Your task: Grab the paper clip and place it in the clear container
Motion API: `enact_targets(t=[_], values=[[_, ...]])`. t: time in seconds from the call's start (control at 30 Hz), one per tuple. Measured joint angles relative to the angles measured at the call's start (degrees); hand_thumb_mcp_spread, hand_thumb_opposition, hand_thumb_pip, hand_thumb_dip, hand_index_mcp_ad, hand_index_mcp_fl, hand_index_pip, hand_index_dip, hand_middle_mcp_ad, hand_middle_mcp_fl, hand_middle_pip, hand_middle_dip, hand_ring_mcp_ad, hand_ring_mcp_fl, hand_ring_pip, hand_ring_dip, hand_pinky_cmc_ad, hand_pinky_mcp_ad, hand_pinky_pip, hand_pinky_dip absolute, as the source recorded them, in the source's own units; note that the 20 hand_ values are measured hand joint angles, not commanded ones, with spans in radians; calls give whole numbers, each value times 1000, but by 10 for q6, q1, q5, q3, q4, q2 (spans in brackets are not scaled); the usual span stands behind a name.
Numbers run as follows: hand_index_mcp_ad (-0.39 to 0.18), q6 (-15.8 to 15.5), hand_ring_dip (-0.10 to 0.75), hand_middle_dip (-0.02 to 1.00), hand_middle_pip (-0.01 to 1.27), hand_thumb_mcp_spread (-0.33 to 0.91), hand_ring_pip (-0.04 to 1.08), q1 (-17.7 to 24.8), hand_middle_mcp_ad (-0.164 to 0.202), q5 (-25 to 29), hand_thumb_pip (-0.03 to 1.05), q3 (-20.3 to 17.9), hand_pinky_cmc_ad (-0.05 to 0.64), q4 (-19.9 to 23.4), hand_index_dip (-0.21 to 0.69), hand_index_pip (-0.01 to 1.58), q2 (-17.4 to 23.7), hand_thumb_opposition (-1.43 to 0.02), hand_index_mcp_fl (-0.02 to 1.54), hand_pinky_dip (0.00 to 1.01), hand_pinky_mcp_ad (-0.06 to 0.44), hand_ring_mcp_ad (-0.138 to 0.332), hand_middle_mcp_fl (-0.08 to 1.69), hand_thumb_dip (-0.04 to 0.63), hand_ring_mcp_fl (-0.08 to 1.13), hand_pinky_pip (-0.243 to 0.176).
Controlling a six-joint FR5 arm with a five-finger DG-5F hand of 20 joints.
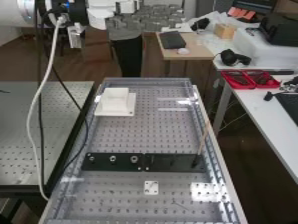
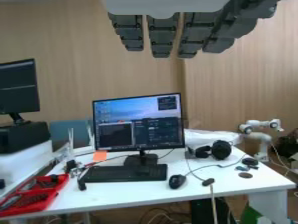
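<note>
At the near end of the table [image 1: 126,210], a faint thin mark, slightly right of centre, is probably the paper clip [image 1: 178,204]; its outline is too slight to be sure. Just farther off to the right lies a bright patch [image 1: 209,192]; I cannot tell whether that is glare or the clear container, whose edges would melt into this perforated surface. Beyond come the black strip [image 1: 113,160], a thin stick [image 1: 203,137] leaning up at its right end and, far left, a white block [image 1: 116,102].

The hand [image 2: 163,37] is well apart from all this, raised high above the table, its fingers straight and relaxed, holding nothing that I can see. The task seems to be at its start: the next move calls for swinging back, lowering over the near end and pinching the clip finely.
</note>
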Motion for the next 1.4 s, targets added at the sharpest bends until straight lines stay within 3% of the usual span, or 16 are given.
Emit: enact_targets(t=[0.17, 0.2, 0.27, 0.43, 0.53, 0.7, 0.83, 1.07, 1.23, 1.4], values=[[-3, 17, 12, 26, 17, 3, 14, 0, 65, 13, 9, -39, 45, 45, 17, 7, -26, -3, -10, 17, 33, 51, 12, 7, 10, -10], [-3, 21, 12, 24, 33, 56, 24, 0, 66, 17, 77, -48, 45, 58, 17, 17, -31, -58, -5, 33, 35, 52, 12, 5, 7, -10], [-7, 27, 17, 33, 72, 195, 42, -1, 63, 22, 283, -62, 65, 78, 31, 35, -42, -204, -9, 84, 66, 54, 0, 38, 3, -10], [-12, 38, 51, 94, 106, 298, 70, -11, 63, 42, 305, -92, 176, 119, 63, 68, -79, -518, -5, 215, 176, 59, 38, 65, 3, -28], [-12, 39, 58, 113, 105, 328, 87, -21, 63, 53, 367, -103, 250, 132, 63, 79, -100, -590, 23, 244, 211, 75, 51, 79, 2, -26], [-24, 32, 65, 136, 124, 344, 94, -45, 68, 73, 405, -112, 284, 145, 65, 86, -136, -667, 23, 257, 250, 91, 56, 108, 0, -26], [-24, 20, 73, 140, 126, 370, 105, -63, 68, 84, 478, -116, 295, 161, 65, 117, -160, -698, 54, 260, 250, 98, 56, 143, 0, -26], [-38, 0, 80, 147, 124, 403, 99, -87, 68, 86, 541, -109, 314, 192, 91, 382, -192, -728, 120, 264, 250, 101, 61, 206, 0, -26], [-65, -15, 80, 155, 126, 417, 101, -105, 66, 68, 550, -82, 311, 199, 91, 627, -215, -757, 206, 236, 250, 101, 120, 236, 0, -24], [-86, -27, 86, 157, 126, 433, 105, -122, 63, 45, 550, -57, 314, 202, 86, 738, -231, -771, 295, 206, 248, 101, 133, 239, 0, -10]])
